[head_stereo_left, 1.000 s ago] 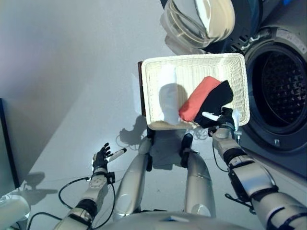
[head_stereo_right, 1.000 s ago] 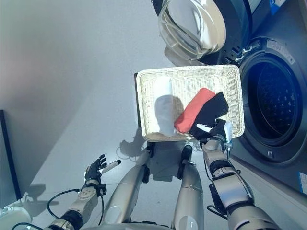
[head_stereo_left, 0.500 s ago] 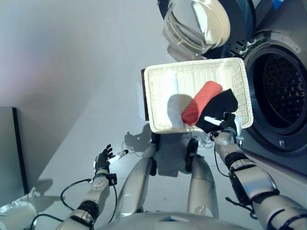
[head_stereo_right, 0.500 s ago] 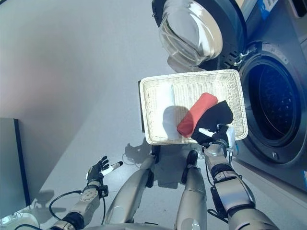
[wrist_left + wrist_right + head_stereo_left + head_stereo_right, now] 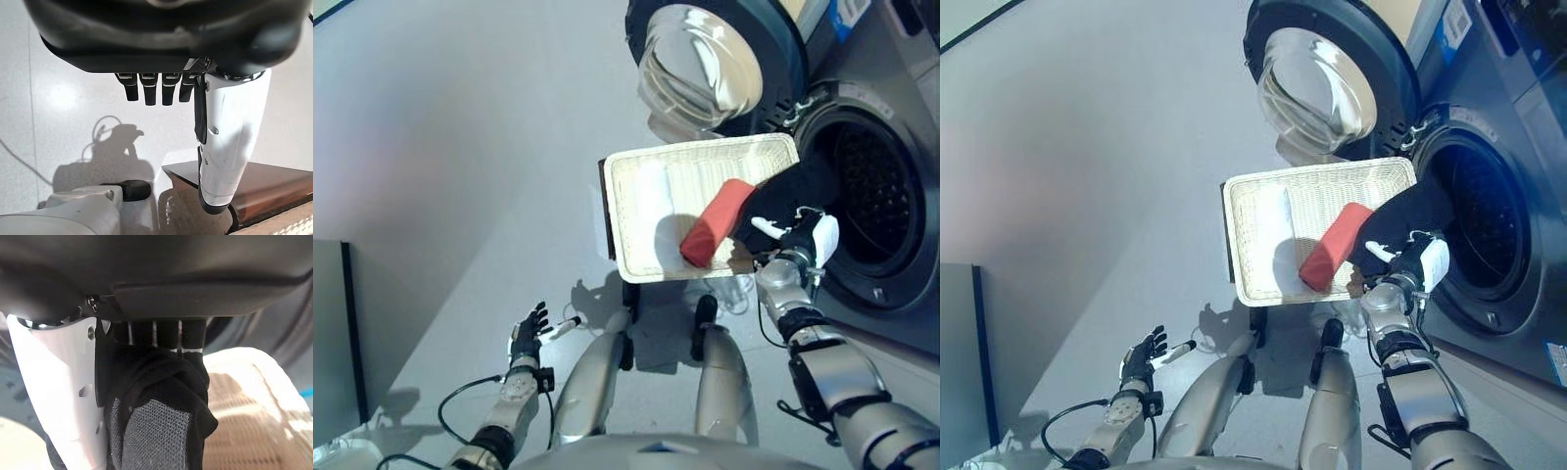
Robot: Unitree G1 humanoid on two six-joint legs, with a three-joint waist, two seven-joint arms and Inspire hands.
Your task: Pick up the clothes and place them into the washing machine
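While the right robot hand (image 5: 790,238) grips it, black cloth (image 5: 795,191) overhangs basket (image 5: 636,262).

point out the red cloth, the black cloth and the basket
red cloth (image 5: 713,223), left eye view, middle of the roll
black cloth (image 5: 1408,217), right eye view, its upper middle
basket (image 5: 611,217), left eye view, left rim

Left robot hand (image 5: 195,88), fingers straight, above the floor (image 5: 58,107).

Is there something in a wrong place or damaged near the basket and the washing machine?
Nothing stands out. The right hand holds the black garment above the white basket by the open washing machine.
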